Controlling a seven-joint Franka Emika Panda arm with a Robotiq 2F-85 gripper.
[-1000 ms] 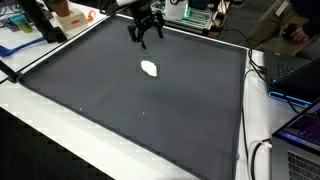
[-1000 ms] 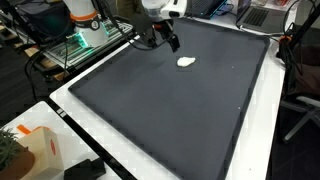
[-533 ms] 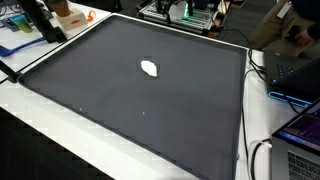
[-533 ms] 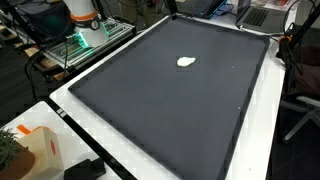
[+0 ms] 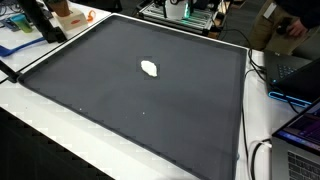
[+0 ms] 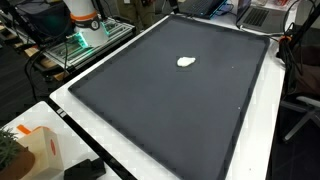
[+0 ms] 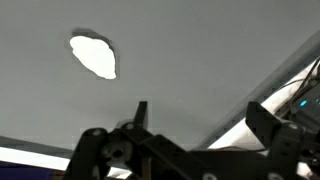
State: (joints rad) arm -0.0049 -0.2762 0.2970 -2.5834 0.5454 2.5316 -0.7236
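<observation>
One white scrap [image 5: 150,68] lies toward the far side of the dark mat [image 5: 120,115], well off to the gripper's [image 7: 197,115] left in the wrist view, its jaws spread apart and empty.

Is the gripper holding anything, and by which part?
Nothing: the gripper is open and empty; the small white object lies apart on the dark mat.

Matt mat [image 5: 150,115]; lump [image 5: 150,68], perhaps cloth
</observation>
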